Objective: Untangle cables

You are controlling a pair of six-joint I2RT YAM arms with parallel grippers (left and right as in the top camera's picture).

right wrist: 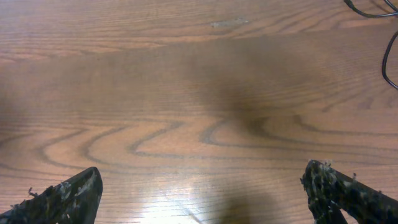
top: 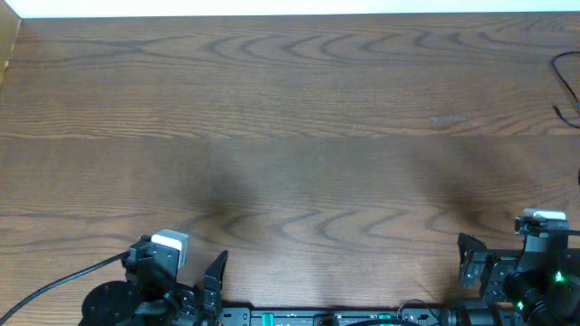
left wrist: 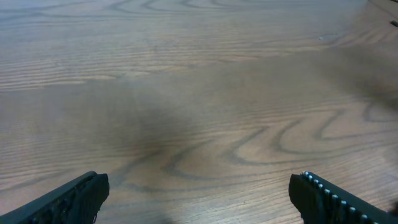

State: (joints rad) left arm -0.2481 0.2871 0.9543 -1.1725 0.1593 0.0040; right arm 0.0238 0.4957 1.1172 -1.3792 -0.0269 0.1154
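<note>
No coil of cables shows on the table. Only a thin black cord (top: 567, 89) loops in at the far right edge, cut off by the frame, and I cannot tell whether it is one of the cables. The same cord (right wrist: 387, 59) shows in the top right corner of the right wrist view. My left gripper (top: 178, 264) sits at the near left edge and my right gripper (top: 524, 263) at the near right edge. Both stand open: bare wood lies between the left gripper's (left wrist: 199, 198) fingers and between the right gripper's (right wrist: 202, 194) fingers.
The wooden table (top: 290, 136) stretches away from both arms. A thicker black cable (top: 54, 282) runs from the left gripper's wrist off the near left corner. The table's left edge (top: 7, 54) shows at the far left.
</note>
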